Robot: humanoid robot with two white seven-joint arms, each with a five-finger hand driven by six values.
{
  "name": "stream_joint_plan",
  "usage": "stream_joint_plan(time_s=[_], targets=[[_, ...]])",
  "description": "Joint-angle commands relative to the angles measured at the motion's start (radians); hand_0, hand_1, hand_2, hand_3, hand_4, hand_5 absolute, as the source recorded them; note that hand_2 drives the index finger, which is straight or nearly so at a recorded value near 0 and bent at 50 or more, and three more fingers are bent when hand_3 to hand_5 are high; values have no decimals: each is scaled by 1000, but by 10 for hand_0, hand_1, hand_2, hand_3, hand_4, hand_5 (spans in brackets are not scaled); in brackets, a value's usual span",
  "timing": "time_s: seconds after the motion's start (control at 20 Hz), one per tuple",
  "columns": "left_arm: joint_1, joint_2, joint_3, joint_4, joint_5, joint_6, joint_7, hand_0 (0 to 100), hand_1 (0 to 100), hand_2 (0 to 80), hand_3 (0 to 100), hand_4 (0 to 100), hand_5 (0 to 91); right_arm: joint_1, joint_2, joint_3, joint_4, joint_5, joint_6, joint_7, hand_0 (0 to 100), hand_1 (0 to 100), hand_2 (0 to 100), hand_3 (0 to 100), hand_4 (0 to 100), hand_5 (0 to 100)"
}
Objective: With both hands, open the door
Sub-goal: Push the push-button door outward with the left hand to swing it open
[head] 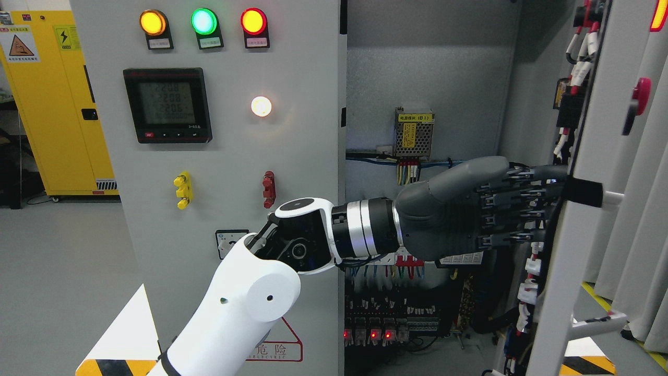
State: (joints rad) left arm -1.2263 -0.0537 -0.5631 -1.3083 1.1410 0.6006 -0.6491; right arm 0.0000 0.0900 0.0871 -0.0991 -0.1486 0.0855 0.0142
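The left arm enters from the lower left and reaches across the open electrical cabinet to the right door, which stands swung outward at the picture's right so that its inner face, lined with wiring, shows. The left hand is grey, with its palm toward the camera, and its fingers are stretched out fairly straight and side by side, their tips against or just behind the door's inner edge, beside the black handle that juts from that edge. Whether the tips hook around the edge cannot be told, since the door hides them.

The left door is closed and carries three lit indicator lamps in orange, green and red along its top, a digital meter below them, a glowing white lamp, and yellow and red knobs lower down. Inside the cabinet a power supply with a yellow label hangs on the back wall, and rows of breakers with red lights sit near the bottom. A yellow storage cabinet stands at far left.
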Motion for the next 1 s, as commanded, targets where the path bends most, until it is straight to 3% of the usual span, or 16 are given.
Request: stream_joint_plan(time_s=[0.0, 0.45, 0.95], targets=[[4, -97, -3, -16, -20, 1, 6, 120, 556, 0, 0, 0, 0, 17, 0, 0, 1, 0, 0, 0, 0, 500, 40, 0, 0, 0], [7, -115, -8, -8, -81, -7, 8, 120, 556, 0, 0, 0, 0, 17, 0, 0, 1, 0, 0, 0, 0, 500, 40, 0, 0, 0], [-36, -118, -34, 41, -70, -10, 29, 120, 556, 0, 0, 0, 0, 17, 0, -1, -1, 0, 0, 0, 0, 500, 40, 0, 0, 0]])
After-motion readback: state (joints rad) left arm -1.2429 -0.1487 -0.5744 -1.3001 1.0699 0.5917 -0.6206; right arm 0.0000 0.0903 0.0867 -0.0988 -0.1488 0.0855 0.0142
